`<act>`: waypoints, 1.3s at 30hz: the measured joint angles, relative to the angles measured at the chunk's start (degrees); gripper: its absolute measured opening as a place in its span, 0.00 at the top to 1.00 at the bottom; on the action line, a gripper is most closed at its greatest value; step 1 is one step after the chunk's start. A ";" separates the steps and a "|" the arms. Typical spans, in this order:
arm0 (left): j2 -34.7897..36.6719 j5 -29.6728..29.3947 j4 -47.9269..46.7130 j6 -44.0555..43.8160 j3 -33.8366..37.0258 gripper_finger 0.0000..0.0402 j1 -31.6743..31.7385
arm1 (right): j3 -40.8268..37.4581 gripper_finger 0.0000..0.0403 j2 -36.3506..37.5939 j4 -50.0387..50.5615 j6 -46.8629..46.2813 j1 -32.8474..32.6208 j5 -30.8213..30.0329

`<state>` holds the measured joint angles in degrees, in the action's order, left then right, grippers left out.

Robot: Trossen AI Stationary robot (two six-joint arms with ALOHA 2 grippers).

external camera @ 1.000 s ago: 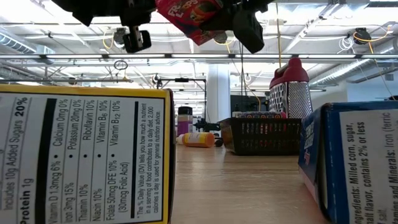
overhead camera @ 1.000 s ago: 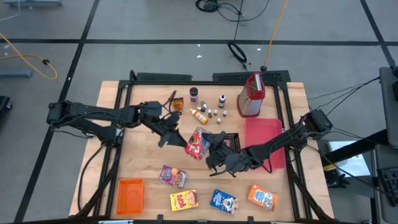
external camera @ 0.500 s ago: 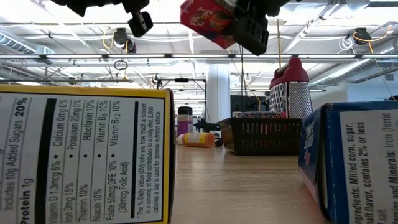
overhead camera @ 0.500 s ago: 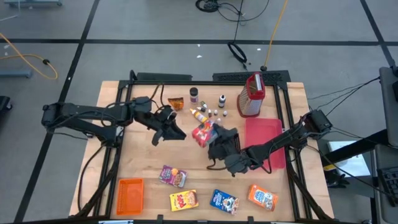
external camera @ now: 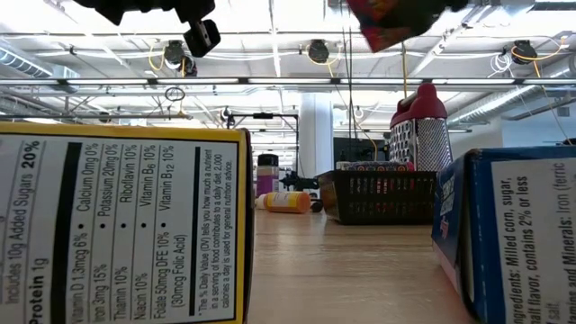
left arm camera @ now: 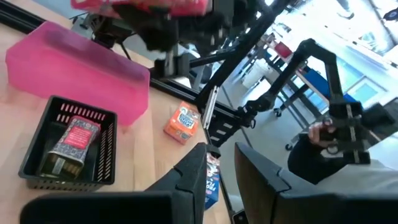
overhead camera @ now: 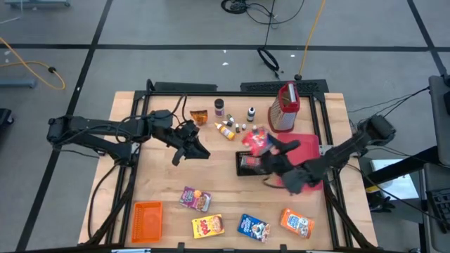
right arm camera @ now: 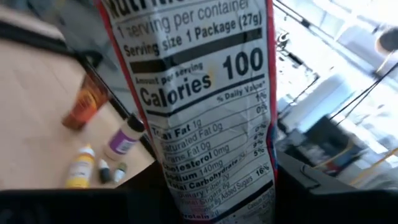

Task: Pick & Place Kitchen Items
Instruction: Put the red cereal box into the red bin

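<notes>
A red snack packet (overhead camera: 254, 140) hangs in the air above the black mesh basket (overhead camera: 249, 163), with my right gripper (overhead camera: 267, 147) shut on it. In the right wrist view the packet's printed back (right arm camera: 193, 106) fills the middle of the picture. It also shows at the top of the low view (external camera: 396, 18). My left gripper (overhead camera: 199, 152) hovers left of the table's middle, its fingers (left arm camera: 193, 180) a narrow gap apart with nothing between them. Four boxes stand along the near edge: purple (overhead camera: 195, 199), yellow (overhead camera: 208, 226), blue (overhead camera: 253, 226) and orange (overhead camera: 297, 222). Tiny bottles (overhead camera: 225, 129) stand at the far middle. My right gripper pinches the red packet by one end (right arm camera: 208, 208) between its two fingers. The fingers come about level from the table's right side. The packet sticks out ahead of them, its nutrition print toward the wrist camera. It is lifted clear of the table and the basket.
The basket (left arm camera: 68, 146) holds a small red can (left arm camera: 73, 134). A flat red tray (overhead camera: 306, 149) lies right of it. A red-topped grater (overhead camera: 284, 107) stands at the far right. An orange crate (overhead camera: 148, 221) sits at the near left corner. A brown packet (overhead camera: 200, 117) lies near the bottles.
My right gripper has carried the red packet from the table's middle toward the right and far edges, to above the basket, rolling as it went. The packet has turned with it and stays clear of the table. My left gripper has rolled a little and risen slightly.
</notes>
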<state>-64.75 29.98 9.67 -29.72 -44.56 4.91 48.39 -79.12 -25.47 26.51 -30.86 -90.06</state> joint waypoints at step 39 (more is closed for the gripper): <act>-0.04 -0.07 -1.82 4.00 0.00 0.80 -0.09 | -36.04 0.64 17.93 -16.33 -39.05 -40.11 0.28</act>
<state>-64.79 29.91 7.86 -25.71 -44.56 4.82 12.35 -61.19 -41.81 -12.54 -70.97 -89.78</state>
